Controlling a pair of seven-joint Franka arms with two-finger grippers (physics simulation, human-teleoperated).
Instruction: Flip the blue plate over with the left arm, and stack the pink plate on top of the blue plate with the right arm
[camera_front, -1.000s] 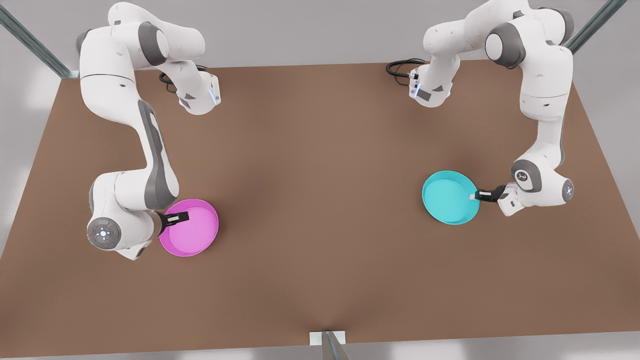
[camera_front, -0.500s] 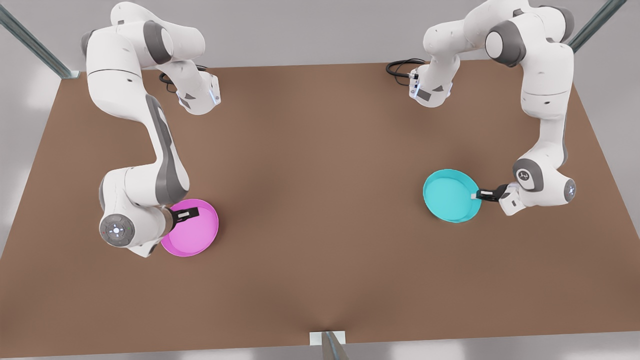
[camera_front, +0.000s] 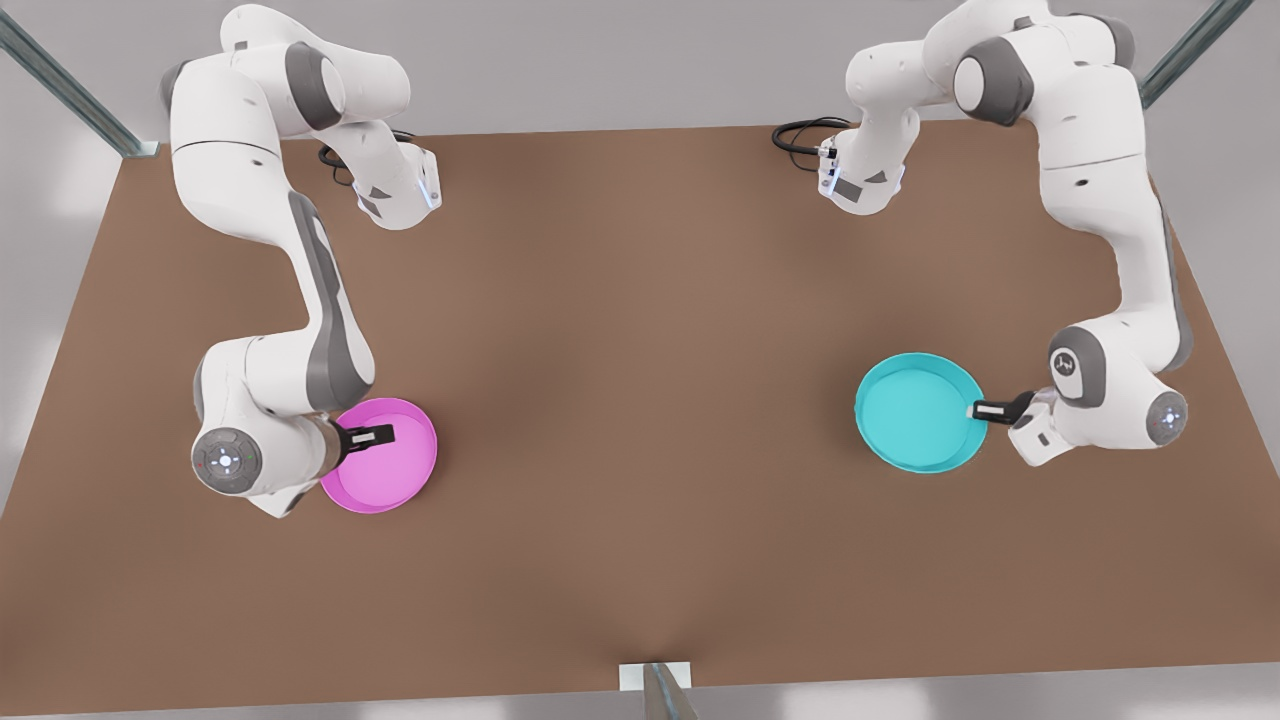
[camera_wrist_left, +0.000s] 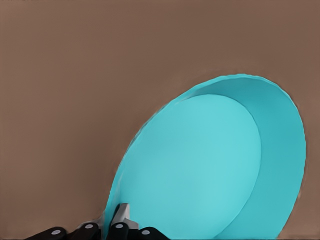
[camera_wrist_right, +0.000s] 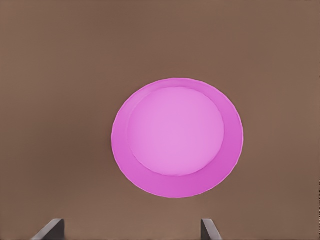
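The blue plate (camera_front: 915, 415) hangs tilted above the brown table on the front view's right, its hollow side showing. My left gripper (camera_front: 985, 410) is shut on its rim at the front view's right edge; the left wrist view shows the black fingers (camera_wrist_left: 120, 231) clamped on the rim of the blue plate (camera_wrist_left: 200, 165). The pink plate (camera_front: 395, 470) lies flat, hollow side up, on the front view's left. My right gripper (camera_front: 372, 435) hovers above it, open, its fingertips (camera_wrist_right: 52, 229) wide apart over the pink plate (camera_wrist_right: 176, 135), with nothing between them.
The brown table (camera_front: 640, 350) lies bare between the two plates. A black cable (camera_front: 800, 135) loops by the arm base at the back. A small white bracket (camera_front: 655, 678) sits at the table's front edge.
My left gripper has carried the blue plate toward the front view's right and nearer the front edge. My right gripper shifted slightly further over the pink plate.
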